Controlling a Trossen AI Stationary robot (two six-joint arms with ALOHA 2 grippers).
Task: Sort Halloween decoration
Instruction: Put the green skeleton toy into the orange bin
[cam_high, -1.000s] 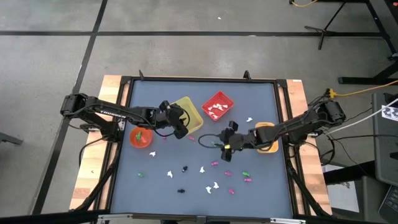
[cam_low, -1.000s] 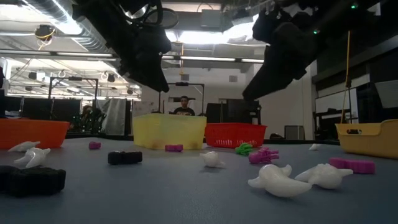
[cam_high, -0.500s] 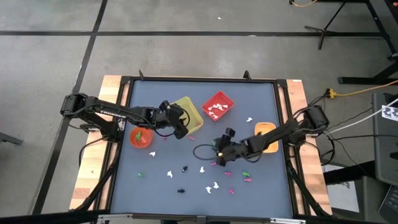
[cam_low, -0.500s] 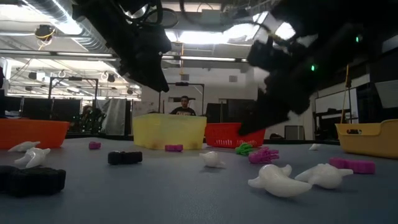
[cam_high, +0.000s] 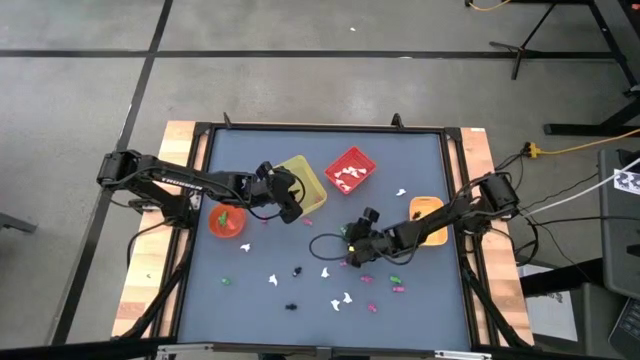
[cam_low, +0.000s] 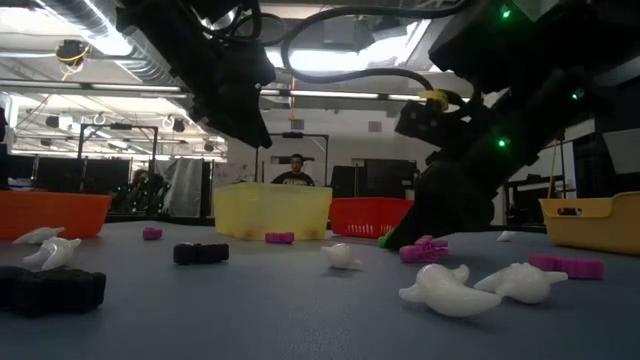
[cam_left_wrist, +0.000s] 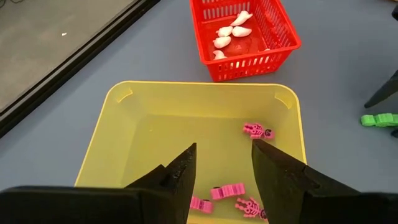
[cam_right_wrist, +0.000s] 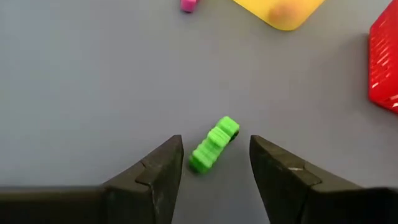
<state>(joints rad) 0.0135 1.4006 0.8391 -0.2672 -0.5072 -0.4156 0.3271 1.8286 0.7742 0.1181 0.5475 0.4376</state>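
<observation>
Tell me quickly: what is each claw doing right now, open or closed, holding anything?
Left claw: open, empty, over the yellow bin.
Right claw: open, holding nothing, with a green trinket between its fingers on the table.

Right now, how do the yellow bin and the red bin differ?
The yellow bin has smooth, solid walls, while the red bin is a slotted basket. The yellow bin holds pink trinkets; the red bin holds white trinkets. The left gripper, jaws open, hangs over the yellow bin, while nothing hangs over the red one. Both sit on the table, open-topped.
</observation>
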